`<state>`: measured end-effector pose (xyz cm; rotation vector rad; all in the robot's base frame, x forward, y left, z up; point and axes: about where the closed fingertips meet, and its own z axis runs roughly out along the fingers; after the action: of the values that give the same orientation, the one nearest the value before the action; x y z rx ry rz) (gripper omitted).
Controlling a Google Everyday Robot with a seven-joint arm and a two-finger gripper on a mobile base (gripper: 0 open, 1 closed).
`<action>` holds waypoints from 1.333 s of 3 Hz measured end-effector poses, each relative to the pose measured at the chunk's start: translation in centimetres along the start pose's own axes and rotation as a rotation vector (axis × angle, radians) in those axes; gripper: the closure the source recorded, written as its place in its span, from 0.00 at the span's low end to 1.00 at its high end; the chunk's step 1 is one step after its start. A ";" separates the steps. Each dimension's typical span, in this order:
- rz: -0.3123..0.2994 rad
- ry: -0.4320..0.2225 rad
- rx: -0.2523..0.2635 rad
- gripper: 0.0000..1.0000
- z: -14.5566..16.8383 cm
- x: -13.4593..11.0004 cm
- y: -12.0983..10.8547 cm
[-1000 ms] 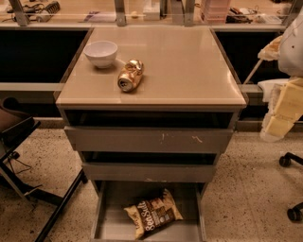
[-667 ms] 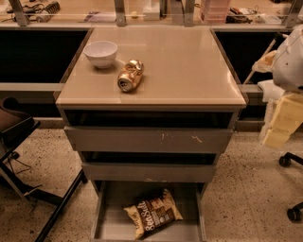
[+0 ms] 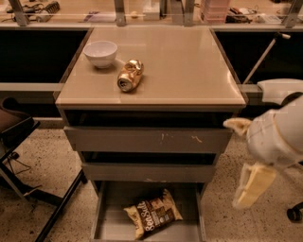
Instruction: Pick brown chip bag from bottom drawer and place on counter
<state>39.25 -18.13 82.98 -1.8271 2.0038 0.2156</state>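
Note:
The brown chip bag [image 3: 153, 213] lies flat in the open bottom drawer [image 3: 108, 222], a little right of its middle, white lettering up. The counter [image 3: 180, 66] is the glossy beige top of the grey cabinet. My gripper [image 3: 242, 158] hangs to the right of the cabinet, level with the two upper drawers and above and right of the bag. Its cream fingers [image 3: 253, 186] are spread apart and hold nothing.
A white bowl [image 3: 100, 53] and a crushed gold can [image 3: 129, 75] sit on the left part of the counter. The two upper drawers [image 3: 147, 139] stand slightly ajar. A black chair frame [image 3: 28, 179] is at the left. A cluttered desk [image 3: 227, 12] runs behind.
My gripper has come down and left along the cabinet's right side, from counter height to the level of the upper drawers. The bag, can and bowl have not moved.

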 end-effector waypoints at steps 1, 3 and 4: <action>0.091 -0.148 -0.088 0.00 10.0 2.6 4.1; 0.330 -0.290 -0.218 0.00 28.9 5.7 8.5; 0.376 -0.318 -0.245 0.00 31.9 6.2 9.5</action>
<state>36.00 -10.28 50.18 -1.4142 2.1378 0.8398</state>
